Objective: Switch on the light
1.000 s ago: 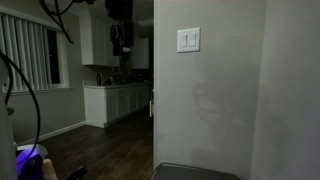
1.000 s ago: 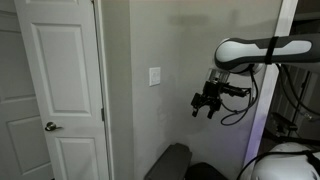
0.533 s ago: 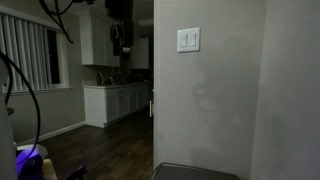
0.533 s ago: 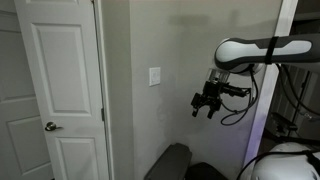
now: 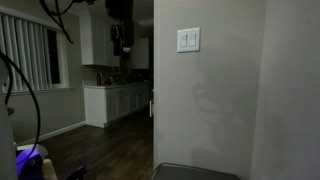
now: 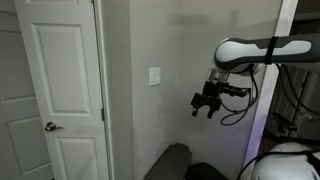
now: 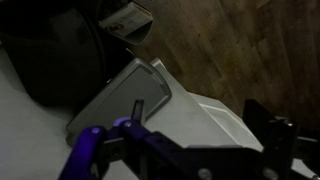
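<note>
Nothing has changed in the last second: your gripper [image 6: 203, 108] hangs in the same spot, fingers spread apart and holding nothing, well apart from the switch plate [image 6: 155, 76] and lower than it on the wall. The rockers look untouched, so the approach is still all ahead of you.

Arm [image 6: 262, 48] stretched horizontally, wrist [image 6: 214, 80] angled down, jaws spread, empty, mid-air.
</note>
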